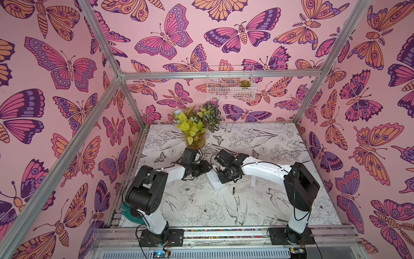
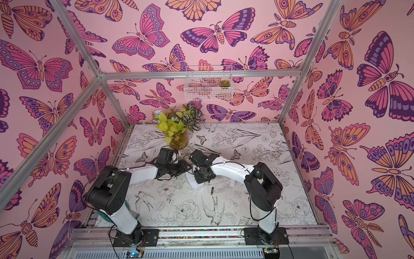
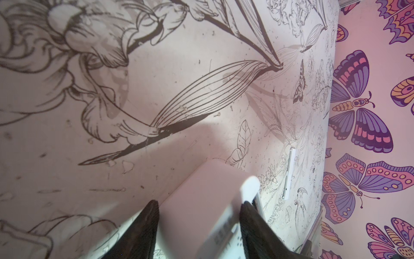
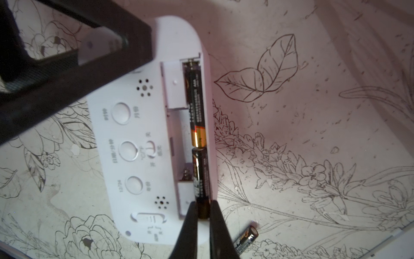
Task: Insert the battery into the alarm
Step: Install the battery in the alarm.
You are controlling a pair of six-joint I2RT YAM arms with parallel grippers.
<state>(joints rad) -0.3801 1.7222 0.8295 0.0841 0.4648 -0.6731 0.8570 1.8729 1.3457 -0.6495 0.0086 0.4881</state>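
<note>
The butterfly-papered walls (image 1: 56, 112) enclose a table (image 1: 280, 201) printed with line-drawn flowers and birds. A wire basket (image 1: 229, 89) holding a small succulent (image 1: 245, 83) is hung on the back wall, and a vase of leafy plants (image 1: 194, 136) is set at the far edge of the table, just behind the two wrists.

The alarm (image 1: 212, 179) is laid back-up near the middle of the table. In both top views part of it is hidden under the right wrist, but much of its white back (image 2: 192, 180) is shown. It is clamped across its body by the left gripper (image 3: 199, 208), one dark finger (image 3: 147, 224) pressed on each side. In the right wrist view one end of the alarm (image 4: 134, 134) is covered by that gripper.

A thin white flat piece (image 3: 290, 175) is left on the table beside the right arm.

In the open compartment a seated battery (image 4: 196, 101) is lodged along the outer channel. End to end with it, the held battery (image 4: 201, 179) is pinched at its free end by the right gripper (image 4: 203, 208); whether it is fully seated cannot be told. A loose battery (image 4: 245, 238) is left on the table just beside the alarm.
</note>
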